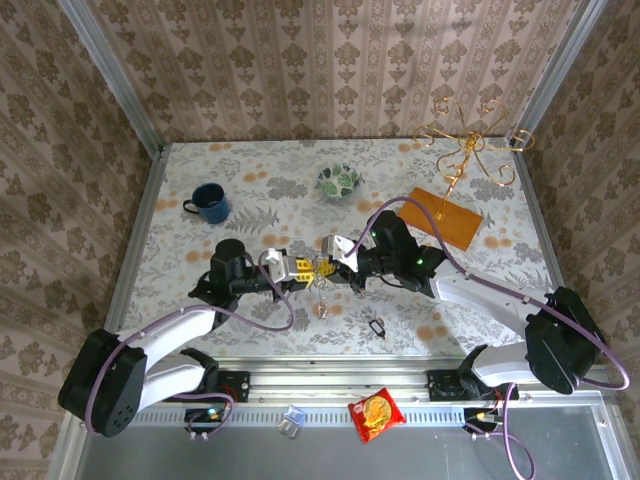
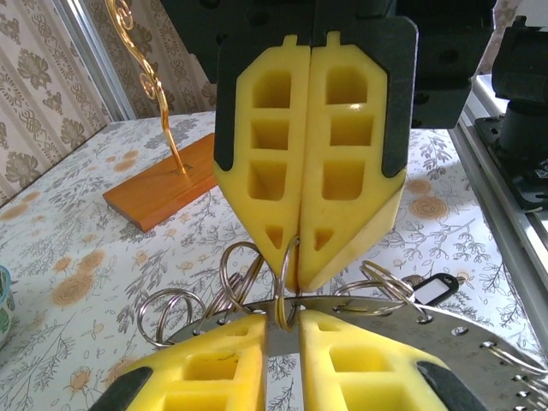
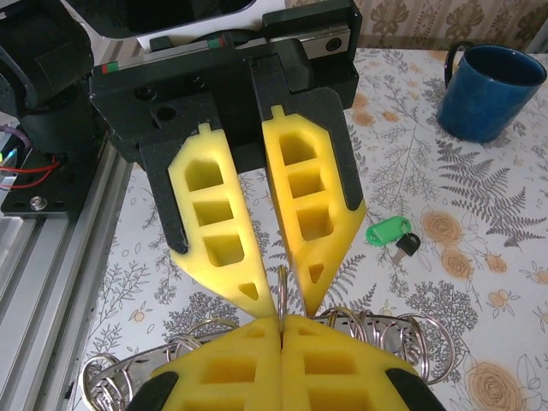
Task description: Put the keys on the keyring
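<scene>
Right wrist view: keys [image 3: 391, 234], green head, flat on bench [image 3: 479, 223] just beyond fingers, clear of them; keyring [image 1: 377, 327], dark loop, seen only in other views, on bench near front edge, right of centre, apart from keys; right fingers [image 2: 342, 180] pressed together on silver ring [image 2: 279, 295] above metal disc [image 2: 445, 330]; left fingers [image 3: 223, 248] slightly apart, same ring in gap; mug [image 3: 492, 90] well behind.
</scene>
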`<state>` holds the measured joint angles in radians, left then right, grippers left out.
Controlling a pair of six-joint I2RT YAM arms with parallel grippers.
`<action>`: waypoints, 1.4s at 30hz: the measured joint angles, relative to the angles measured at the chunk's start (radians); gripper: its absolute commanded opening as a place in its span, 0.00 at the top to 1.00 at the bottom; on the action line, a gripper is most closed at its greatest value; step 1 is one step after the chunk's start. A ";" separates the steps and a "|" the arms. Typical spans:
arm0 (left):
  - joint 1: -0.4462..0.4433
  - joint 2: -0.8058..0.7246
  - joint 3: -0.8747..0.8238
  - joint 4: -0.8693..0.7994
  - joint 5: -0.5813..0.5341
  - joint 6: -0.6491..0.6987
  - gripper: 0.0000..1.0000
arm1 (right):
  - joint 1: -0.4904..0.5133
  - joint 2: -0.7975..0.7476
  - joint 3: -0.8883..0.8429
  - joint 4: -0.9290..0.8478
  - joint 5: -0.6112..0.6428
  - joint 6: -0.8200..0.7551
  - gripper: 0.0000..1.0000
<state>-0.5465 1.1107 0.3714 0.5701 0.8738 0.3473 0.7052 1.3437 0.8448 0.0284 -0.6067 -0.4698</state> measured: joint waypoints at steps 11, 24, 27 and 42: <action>0.000 0.003 0.000 0.018 0.024 -0.028 0.91 | 0.001 0.008 0.000 0.009 0.000 -0.016 1.00; 0.005 0.016 -0.002 0.042 0.035 -0.068 1.00 | 0.000 0.011 -0.003 0.021 0.006 -0.028 0.90; 0.004 0.016 -0.002 0.041 0.034 -0.066 1.00 | 0.002 0.011 -0.005 0.022 0.016 -0.039 0.85; -0.004 0.010 -0.002 -0.028 0.020 -0.010 0.99 | 0.014 0.009 -0.005 -0.010 0.026 -0.084 1.00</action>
<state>-0.5507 1.1210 0.3695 0.5423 0.8940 0.3370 0.7189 1.3529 0.8394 0.0185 -0.5808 -0.5533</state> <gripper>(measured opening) 0.049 0.052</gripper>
